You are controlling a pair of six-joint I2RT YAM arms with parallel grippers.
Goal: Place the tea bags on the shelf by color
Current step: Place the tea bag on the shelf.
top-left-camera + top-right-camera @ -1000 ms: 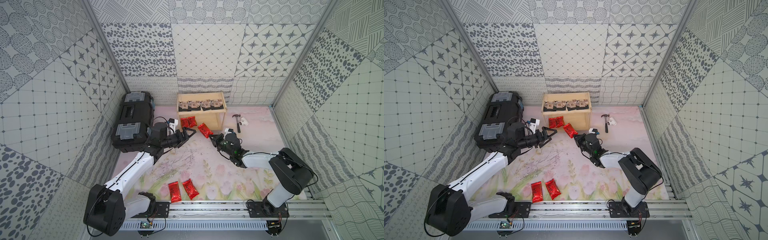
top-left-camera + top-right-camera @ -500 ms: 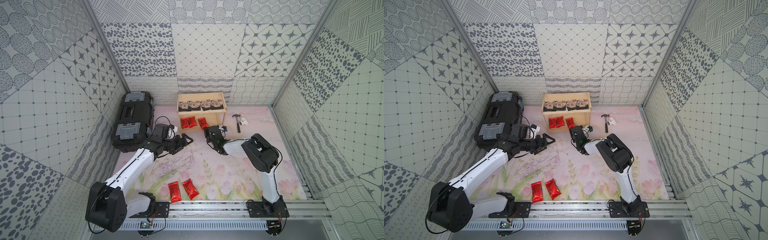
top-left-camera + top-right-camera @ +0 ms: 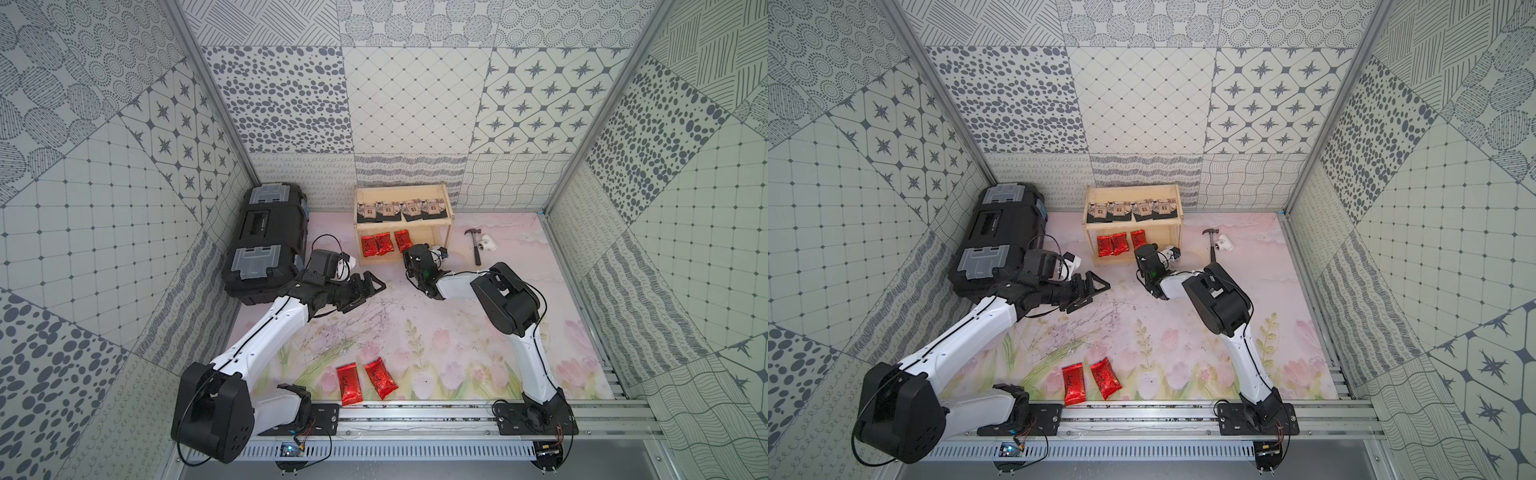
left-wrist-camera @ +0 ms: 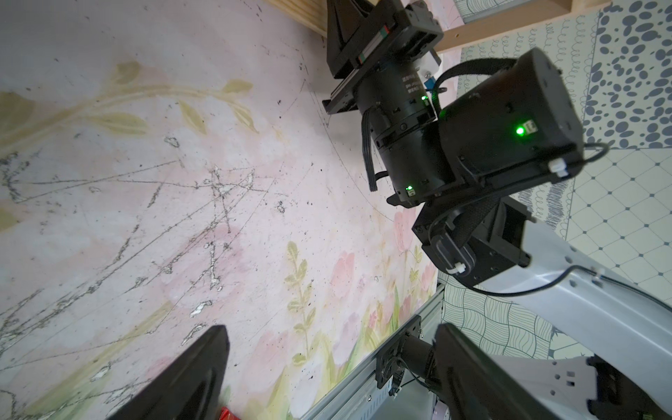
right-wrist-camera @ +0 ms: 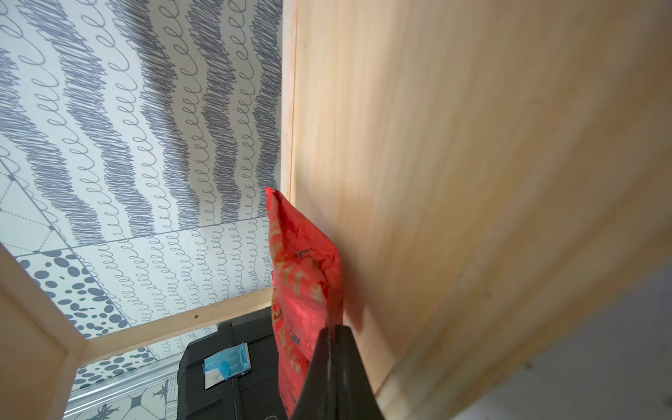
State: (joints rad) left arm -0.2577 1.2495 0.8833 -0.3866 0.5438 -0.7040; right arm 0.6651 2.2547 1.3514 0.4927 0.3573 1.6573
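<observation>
While the right claw [image 5: 332,332] clamps a red tea bag [image 5: 302,262] low in the shelf [image 3: 399,189], beside two placed red bags [image 3: 376,245], four black bags [image 3: 401,210] lie above; two loose red bags [image 3: 348,383] wait in front of the spread, empty left claw [image 3: 368,296].

**Reds, blacks, pale wood**

Shiny red pouches [image 3: 368,247] carry what looks like dark script; black sachets [image 3: 388,211] bear beige houses. The shelf [image 3: 399,190] is pale wood, the toolbox [image 3: 266,237] black with grey latches, the mat [image 3: 436,332] pink and floral.
</observation>
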